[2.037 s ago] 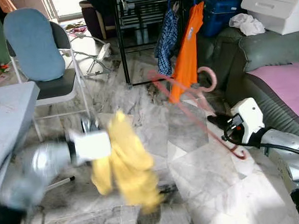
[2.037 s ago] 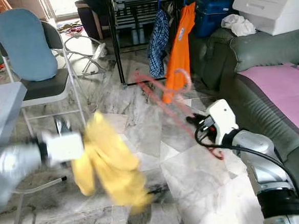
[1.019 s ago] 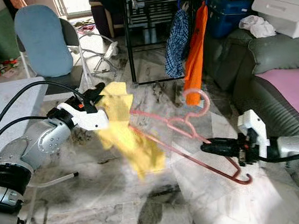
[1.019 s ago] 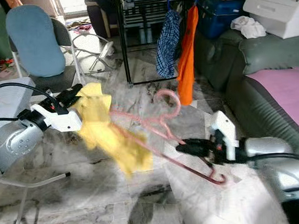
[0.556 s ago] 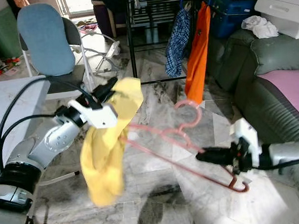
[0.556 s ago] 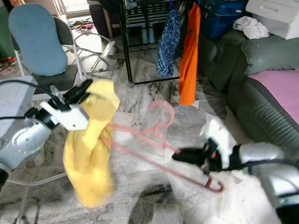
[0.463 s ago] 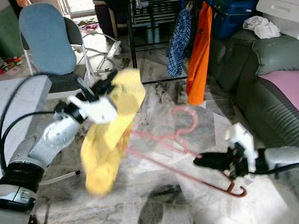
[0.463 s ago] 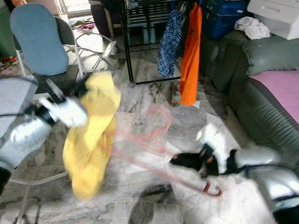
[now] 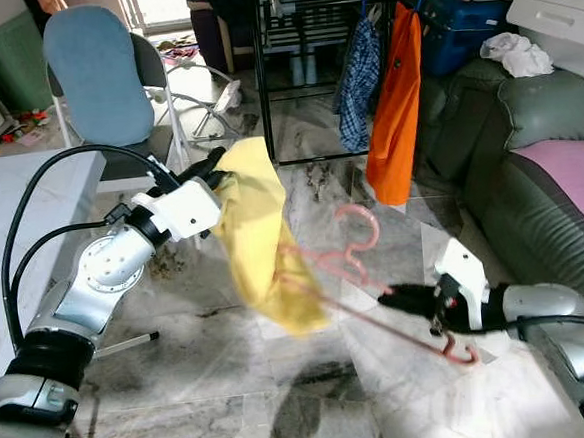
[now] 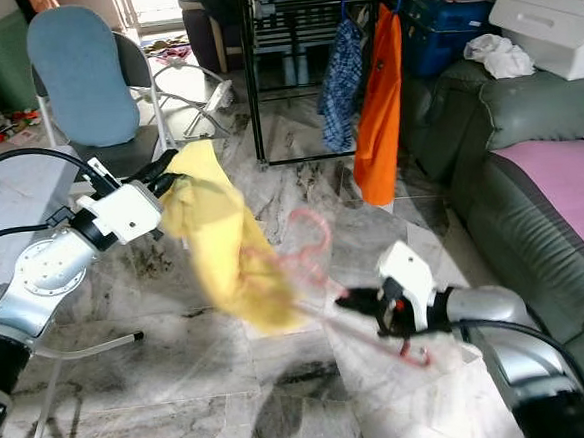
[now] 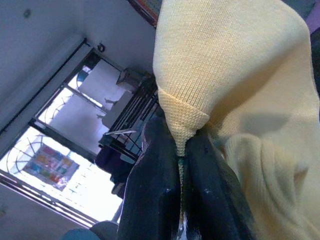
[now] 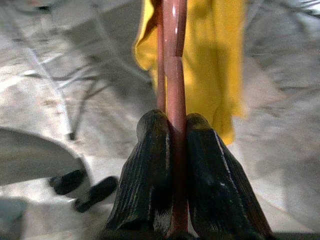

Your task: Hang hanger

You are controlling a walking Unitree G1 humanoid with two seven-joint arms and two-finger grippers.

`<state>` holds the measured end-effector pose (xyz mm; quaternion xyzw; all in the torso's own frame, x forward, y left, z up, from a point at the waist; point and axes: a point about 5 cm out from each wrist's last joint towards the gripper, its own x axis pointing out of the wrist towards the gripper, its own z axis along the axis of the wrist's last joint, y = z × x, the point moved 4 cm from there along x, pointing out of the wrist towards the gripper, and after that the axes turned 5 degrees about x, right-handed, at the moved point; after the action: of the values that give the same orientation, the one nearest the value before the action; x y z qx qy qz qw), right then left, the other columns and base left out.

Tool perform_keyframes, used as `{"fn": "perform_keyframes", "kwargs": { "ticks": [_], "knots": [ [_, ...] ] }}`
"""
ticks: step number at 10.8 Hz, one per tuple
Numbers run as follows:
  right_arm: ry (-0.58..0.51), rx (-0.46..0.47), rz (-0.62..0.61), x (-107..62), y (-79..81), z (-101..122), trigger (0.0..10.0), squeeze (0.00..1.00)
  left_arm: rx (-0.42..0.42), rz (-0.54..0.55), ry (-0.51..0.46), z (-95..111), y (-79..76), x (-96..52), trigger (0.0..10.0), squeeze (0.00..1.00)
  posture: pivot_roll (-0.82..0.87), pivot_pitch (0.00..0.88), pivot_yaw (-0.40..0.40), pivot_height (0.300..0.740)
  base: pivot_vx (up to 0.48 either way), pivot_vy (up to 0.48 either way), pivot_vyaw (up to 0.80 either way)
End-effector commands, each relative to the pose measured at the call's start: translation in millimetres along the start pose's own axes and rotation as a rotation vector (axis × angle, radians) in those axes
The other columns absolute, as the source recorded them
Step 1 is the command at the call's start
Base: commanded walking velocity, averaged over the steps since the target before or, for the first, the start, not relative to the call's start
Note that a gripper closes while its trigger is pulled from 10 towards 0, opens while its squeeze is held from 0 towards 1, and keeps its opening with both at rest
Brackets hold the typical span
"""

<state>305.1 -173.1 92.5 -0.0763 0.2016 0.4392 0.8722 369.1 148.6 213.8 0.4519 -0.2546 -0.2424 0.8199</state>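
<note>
Ahead of both your grippers, across the marble floor (image 9: 236,423), stands the black rack (image 9: 289,39), with an orange garment (image 9: 396,101) and a checked shirt (image 9: 357,79) hanging from it. Beyond your right arm and to its right sits the grey sofa (image 9: 539,162) with a pink cover (image 9: 574,164); a white box (image 9: 563,10) and a crumpled white cloth (image 9: 521,55) rest on top of it. Behind your left gripper stands the blue chair (image 9: 102,77), and the white table (image 9: 12,229) lies to that arm's left.

Your left gripper (image 9: 211,166) is raised at about chest height, and its fingers (image 11: 160,170) are clenched on a fold of the yellow cloth (image 9: 258,231). You see the knit pinched between the two black pads in the left wrist view. The cloth hangs down from that grip, behind the far end of the hanger (image 9: 356,275).

Your right gripper (image 9: 403,296) is lower and well to the right of the left one, pointing toward it. Its fingers (image 12: 150,165) are clamped on the hanger's pink bar, which runs straight out from between them to the cloth. The hanger's hook (image 9: 358,229) curls up just beyond this gripper, between it and the cloth, and the bar's other end curves below the gripper's wrist. The hanger is held in the air over the floor, well short of the rack.
</note>
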Motion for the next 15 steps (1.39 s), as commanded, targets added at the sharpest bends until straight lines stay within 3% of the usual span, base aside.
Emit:
{"fn": "perform_keyframes", "kwargs": {
  "ticks": [1, 3, 5, 8, 11, 12, 13, 14, 15],
  "knots": [
    [-0.017, -0.017, -0.088, -3.1, -14.7, 4.7, 10.0, 0.0, -0.001, 0.052, -0.026, 7.5, 15.5, 0.1, 10.0, 0.0, -0.05, 0.021, 0.031, 0.74, 0.0, 0.0, 0.0],
    [-0.016, -0.002, -0.18, -0.1, -28.6, 1.0, 10.0, 0.0, -0.031, 0.061, -0.043, 15.2, 16.8, -0.4, 10.0, 0.0, -0.05, 0.021, 0.029, 0.74, 0.0, 0.0, 0.0],
    [-0.054, 0.113, -0.307, 8.3, -44.5, -1.1, 10.0, 0.0, -0.073, 0.059, -0.092, 34.7, 10.0, 2.0, 10.0, 0.0, -0.04, 0.023, 0.02, 0.74, 0.0, 0.0, 0.0],
    [-0.074, 0.132, -0.198, 17.3, -30.1, 0.0, 10.0, 0.0, -0.066, 0.025, -0.019, 26.7, -3.1, -4.9, 10.0, 0.0, -0.04, 0.03, 0.017, 0.74, 0.0, 0.0, 0.0],
    [0.07, 0.104, -0.146, 3.5, -26.6, -25.2, 10.0, 0.0, -0.057, 0.005, 0.045, 19.1, -4.6, -4.2, 10.0, 0.0, -0.05, 0.03, 0.017, 0.74, 0.0, 0.0, 0.0],
    [0.203, 0.027, -0.182, -7.9, -34.0, -42.5, 10.0, 0.0, -0.062, -0.048, 0.081, 12.8, -17.2, -7.1, 10.0, 0.0, -0.05, 0.031, 0.021, 0.74, 0.0, 0.0, 0.0],
    [0.201, 0.008, -0.277, -11.2, -48.5, -36.9, 10.0, 0.0, -0.085, -0.051, 0.095, 10.8, -24.7, -8.9, 10.0, 0.0, -0.05, 0.03, 0.025, 0.74, 0.0, 0.0, 0.0],
    [0.108, -0.015, -0.321, -3.8, -53.4, -12.8, 10.0, 0.0, -0.151, -0.054, 0.158, 0.4, -42.5, -15.7, 10.0, 0.0, -0.06, 0.028, 0.029, 0.74, 0.0, 0.0, 0.0],
    [0.089, -0.028, -0.324, 1.8, -52.1, -6.0, 10.0, 0.0, -0.195, -0.038, 0.182, -1.9, -53.3, -20.2, 10.0, 0.0, -0.06, 0.025, 0.028, 0.74, 0.0, 0.0, 0.0]
  ]
}}
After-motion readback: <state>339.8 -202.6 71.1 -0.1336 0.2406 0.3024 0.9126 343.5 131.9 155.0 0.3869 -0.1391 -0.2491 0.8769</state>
